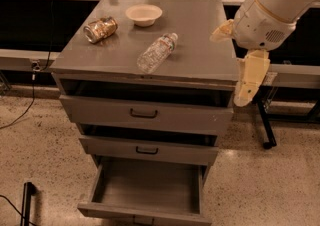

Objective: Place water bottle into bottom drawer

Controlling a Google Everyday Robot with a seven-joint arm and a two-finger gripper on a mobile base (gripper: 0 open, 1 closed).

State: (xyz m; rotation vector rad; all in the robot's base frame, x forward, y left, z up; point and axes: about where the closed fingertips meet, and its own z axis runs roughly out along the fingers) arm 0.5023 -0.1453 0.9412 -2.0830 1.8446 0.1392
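**Bottle lies on the desk, bottom drawer stands open**

Nearest, low in the camera view, the bottom drawer (150, 186) is pulled far out over the speckled floor (280, 185). Its plain grey inside is in view and nothing lies in it. Above it the middle drawer (145, 150) sticks out a little, with a dark gap along its upper edge. The top drawer (145, 114) is also slightly out and carries a dark handle on its front.

On the grey desk (200, 55), the top of the cabinet, the water bottle (157, 52) lies on its side around the middle, towards the front edge. Its white cap points away and to the right. It touches nothing else.

The hand (231, 65) hangs at the desk's right front corner, well apart from the bottle. Its two cream fingers (248, 77) are spread. One hangs down past the desk's edge and the other points left over the desk, with nothing held between them. The white arm (272, 7) rises from it towards the upper right.

Farther back on the left a brownish metal can lies on its side. Beyond it, near the far edge, stands a pale bowl (144, 14).
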